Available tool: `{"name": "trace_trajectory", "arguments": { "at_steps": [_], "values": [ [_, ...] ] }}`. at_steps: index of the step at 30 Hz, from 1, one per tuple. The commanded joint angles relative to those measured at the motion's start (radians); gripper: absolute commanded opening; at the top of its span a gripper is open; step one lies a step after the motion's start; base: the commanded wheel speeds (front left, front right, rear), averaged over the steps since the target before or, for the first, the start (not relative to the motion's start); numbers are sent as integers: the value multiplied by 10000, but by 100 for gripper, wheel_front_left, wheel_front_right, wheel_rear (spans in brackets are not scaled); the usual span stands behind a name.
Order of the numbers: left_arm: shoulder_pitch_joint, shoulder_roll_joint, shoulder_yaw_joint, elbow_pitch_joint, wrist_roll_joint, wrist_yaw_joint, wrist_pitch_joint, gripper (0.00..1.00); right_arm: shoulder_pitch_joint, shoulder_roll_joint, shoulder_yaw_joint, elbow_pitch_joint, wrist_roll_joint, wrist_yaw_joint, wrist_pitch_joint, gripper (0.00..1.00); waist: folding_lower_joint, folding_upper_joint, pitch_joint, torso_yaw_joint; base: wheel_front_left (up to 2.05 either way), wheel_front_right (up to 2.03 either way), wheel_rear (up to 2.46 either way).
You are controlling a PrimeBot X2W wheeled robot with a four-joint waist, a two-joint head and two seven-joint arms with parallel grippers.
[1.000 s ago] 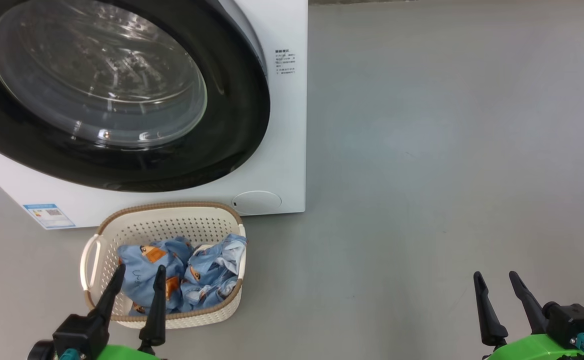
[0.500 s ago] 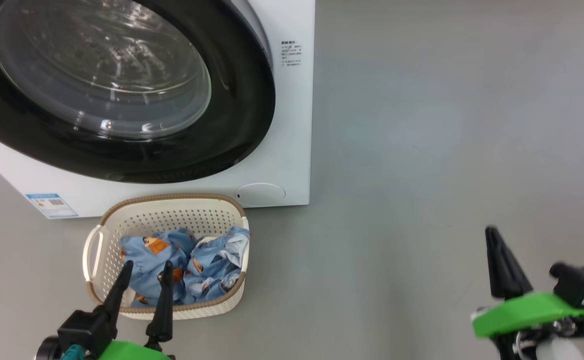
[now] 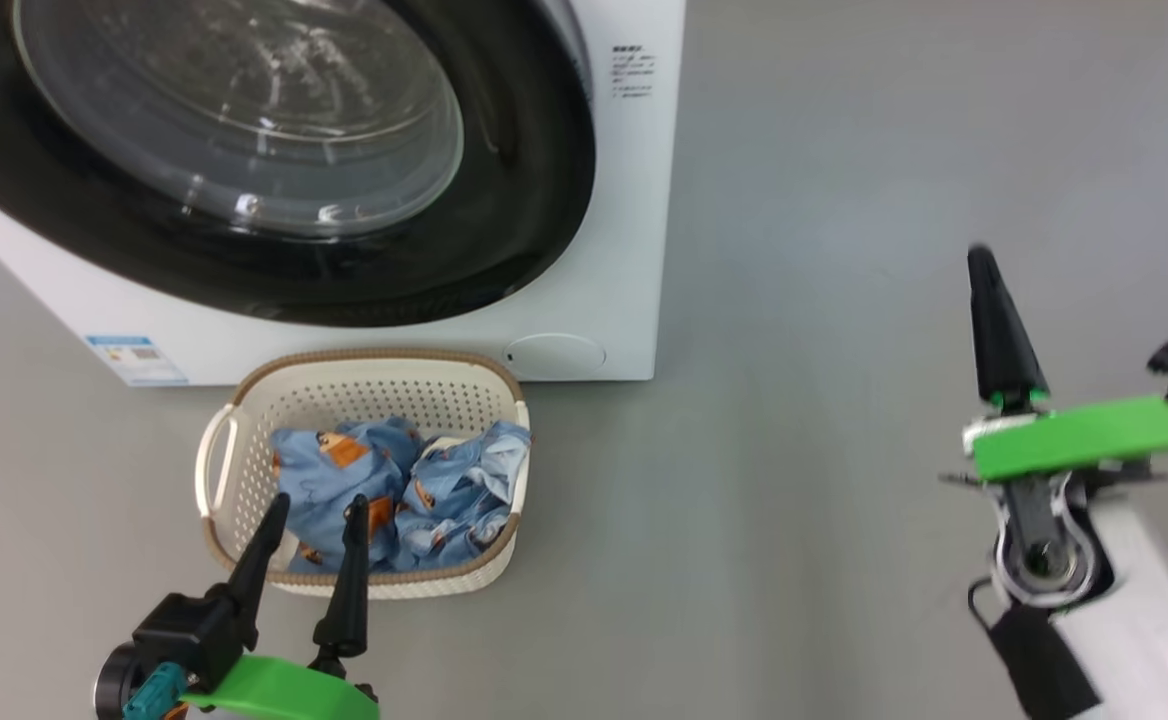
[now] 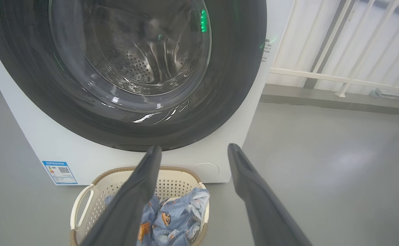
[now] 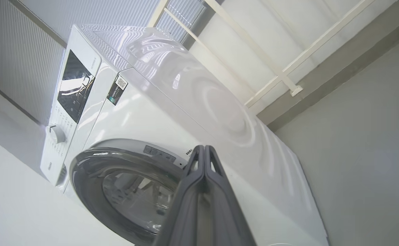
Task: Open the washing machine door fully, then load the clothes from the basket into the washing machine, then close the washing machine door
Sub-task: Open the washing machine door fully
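**Head view.** Washing machine [image 3: 634, 250]: white, upper left, front facing the camera. Washing machine door [image 3: 504, 230]: black ring with a glass bowl, lying flush against the front. Basket [image 3: 374, 356]: on the grey floor [image 3: 824, 300] just before the machine, under the door's lower edge, its long axis running along the machine's front. Clothes [image 3: 414, 490]: crumpled inside the basket. Blue label [image 3: 137, 360]: low on the machine's front, left of the basket. Left gripper [image 3: 316, 502]: lower left, fingers spread, tips over the basket's near rim. Right gripper [image 3: 981, 262]: at right, well apart from the machine, fingers pressed together and holding nothing, pointing up the view.

**Left wrist view.** Adds the perforated drum [image 4: 131, 65] behind the glass and a white railing [image 4: 339, 80] to the machine's right. The basket stands between the spread fingers and the door.

**Right wrist view.** Tilted; adds the control panel [image 5: 74, 85], a knob [image 5: 55, 134] and the machine's side wall. The joined fingertips point at the front beside the door's rim.
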Motion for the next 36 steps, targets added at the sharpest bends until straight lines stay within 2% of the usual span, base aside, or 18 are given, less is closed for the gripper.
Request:
{"name": "trace_trajectory", "arguments": {
  "at_steps": [1, 6, 13, 18, 28, 36],
  "values": [
    [-390, 99, 277, -274, -65, 86, -65, 100, -393, -162, 334, -388, 521, 14, 152, 0, 0, -1, 235, 217, 0, 0, 0],
    [-649, 99, 99, -305, -260, 148, -65, 100, -1240, -870, 685, -791, 2905, 14, 1150, 0, 0, -1, 684, 514, 0, 0, 0],
    [-1021, 99, -234, -292, -486, 230, -65, 100, -2449, -1450, 927, -608, 4973, 14, 3368, 0, 0, -1, 1229, 923, 0, 0, 0],
    [-1229, 99, -476, -330, -675, 301, -65, 100, -3211, -1625, 787, -186, 5592, 14, 4720, 0, 0, -1, 1572, 1246, 0, 0, 0],
    [-1527, 99, -887, -398, -978, 440, -65, 100, -4492, -1565, 172, 811, 6395, 14, 6568, 0, 0, -1, 2235, 1720, 0, 0, 0],
    [-1836, 99, -1127, -647, -1165, 493, -65, 100, -5990, -1569, 108, 1955, 6518, 14, 7949, 0, 0, -1, 2888, 2068, 0, 0, 0]
  ]
}}
